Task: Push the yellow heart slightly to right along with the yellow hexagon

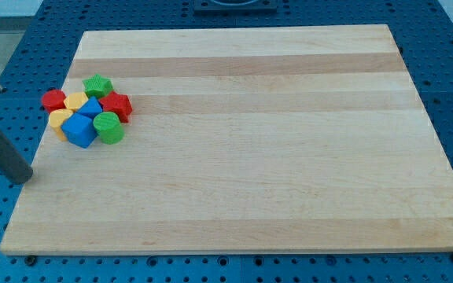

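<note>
Near edge of wooden board (234,236): bare. My tip (23,178): a plain rod end with no jaws to open or close, touching no block, moving at the board's left edge, below and left of the cluster. Cluster near the view's left edge: blue cube (79,130), green cylinder (108,127), yellow hexagon (58,120), second blue block (91,108), red block (117,105), yellow heart (75,101), red cylinder (53,99), green block (97,86). Both yellow blocks lie up and right of the tip; probable requirement: contact from their left flank, rightward stroke. Likely complication: blue blocks directly to their right.
</note>
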`<state>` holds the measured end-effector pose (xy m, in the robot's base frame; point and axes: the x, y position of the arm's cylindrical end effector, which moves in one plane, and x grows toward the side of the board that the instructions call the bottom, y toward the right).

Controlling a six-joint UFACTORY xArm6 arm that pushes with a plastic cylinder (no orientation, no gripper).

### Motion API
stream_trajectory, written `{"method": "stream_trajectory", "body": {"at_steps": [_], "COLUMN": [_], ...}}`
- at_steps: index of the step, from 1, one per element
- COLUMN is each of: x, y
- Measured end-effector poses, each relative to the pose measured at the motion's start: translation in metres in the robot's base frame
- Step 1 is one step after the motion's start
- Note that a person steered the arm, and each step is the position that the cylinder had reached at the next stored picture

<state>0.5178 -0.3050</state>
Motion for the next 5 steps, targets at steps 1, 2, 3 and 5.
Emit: {"method": "stream_trajectory", "body": {"at_steps": [1,2,3,5], "x": [-0.051,-0.081,-0.086,-0.087], "y": [0.002,0.002,0.001,0.001]}}
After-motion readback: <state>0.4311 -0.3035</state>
